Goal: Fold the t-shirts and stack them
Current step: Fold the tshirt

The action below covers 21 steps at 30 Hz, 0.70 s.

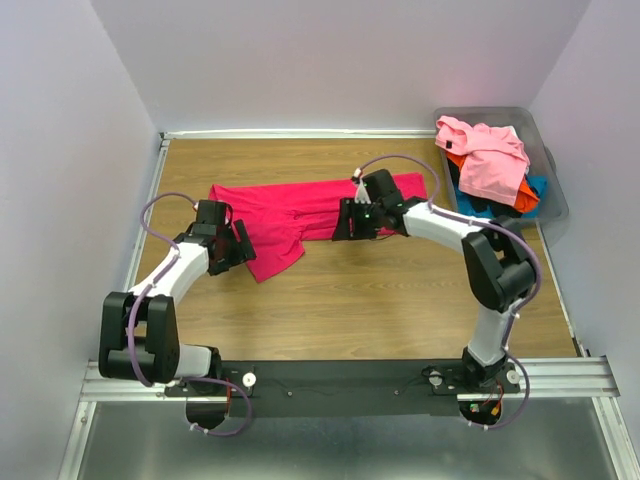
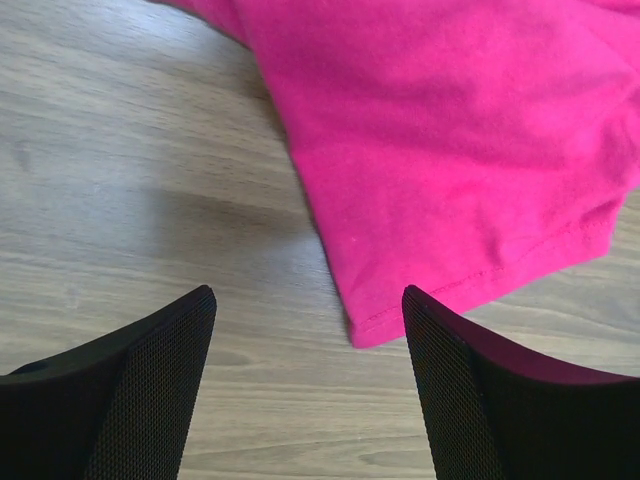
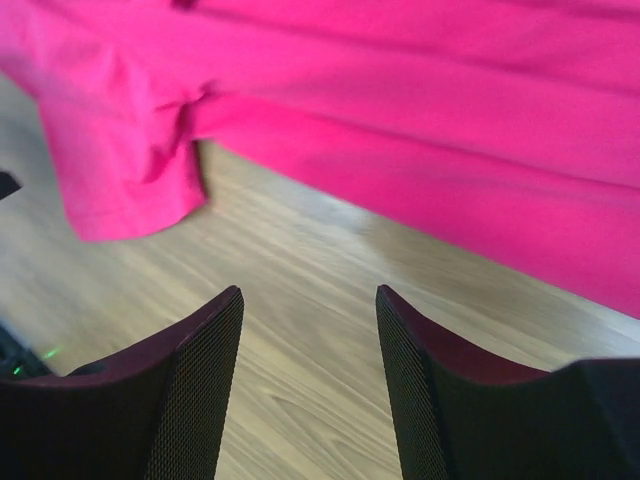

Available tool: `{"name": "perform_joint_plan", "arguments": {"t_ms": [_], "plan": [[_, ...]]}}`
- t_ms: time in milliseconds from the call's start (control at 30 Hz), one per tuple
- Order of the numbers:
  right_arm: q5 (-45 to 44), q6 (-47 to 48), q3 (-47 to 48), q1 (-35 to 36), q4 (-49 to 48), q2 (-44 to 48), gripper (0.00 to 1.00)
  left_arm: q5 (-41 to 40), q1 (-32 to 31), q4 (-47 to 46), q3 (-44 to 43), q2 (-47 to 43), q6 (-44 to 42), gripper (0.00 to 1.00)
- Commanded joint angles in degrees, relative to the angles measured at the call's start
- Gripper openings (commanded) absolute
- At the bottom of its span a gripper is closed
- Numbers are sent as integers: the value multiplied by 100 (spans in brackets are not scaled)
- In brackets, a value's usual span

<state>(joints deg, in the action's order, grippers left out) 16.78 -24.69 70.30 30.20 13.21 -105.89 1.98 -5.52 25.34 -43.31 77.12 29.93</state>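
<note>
Wood-grain tabletop (image 1: 350, 300) runs between pale walls, and both arms are reached out over it. The left gripper (image 2: 308, 300) is seen with its jaws spread wide and nothing held between them; bare wood shows in the gap, and beside it a hemmed corner of the crimson t-shirt (image 1: 290, 205), untouched. The right gripper (image 3: 308, 295) is likewise parted and empty, held over bare wood just short of the long near edge of the same shirt. That shirt is laid out lengthwise across the far half of the table, with one flap angled down towards the left arm. It is judged to be early in its folding at best, since a long, loose shape is shown rather than a compact packet. No folded stack is to be seen anywhere on the table. In the grey bin (image 1: 556, 195) at the far right corner a pink t-shirt (image 1: 485, 150) is heaped on top of orange, blue and black cloth, so most of the work is judged to be left. Collar and sleeves of the crimson shirt cannot be made out, part of it is covered by the right arm in the overhead view, and the garments in the bin cannot be counted.
</note>
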Motion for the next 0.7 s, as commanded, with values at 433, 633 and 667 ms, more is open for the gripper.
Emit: {"name": "perform_joint_plan", "arguments": {"t_ms": [433,633,667], "plan": [[1161,-818,783,689,-1251,-1838,58,848,-283,-750,323,778,-84,67],[1302,-871,836,821,-1251,-1997,53,883,-362,-768,428,796,-58,56],[1345,-845,836,856,-1260,-2015,52,883,-371,-768,463,752,-58,49]]}}
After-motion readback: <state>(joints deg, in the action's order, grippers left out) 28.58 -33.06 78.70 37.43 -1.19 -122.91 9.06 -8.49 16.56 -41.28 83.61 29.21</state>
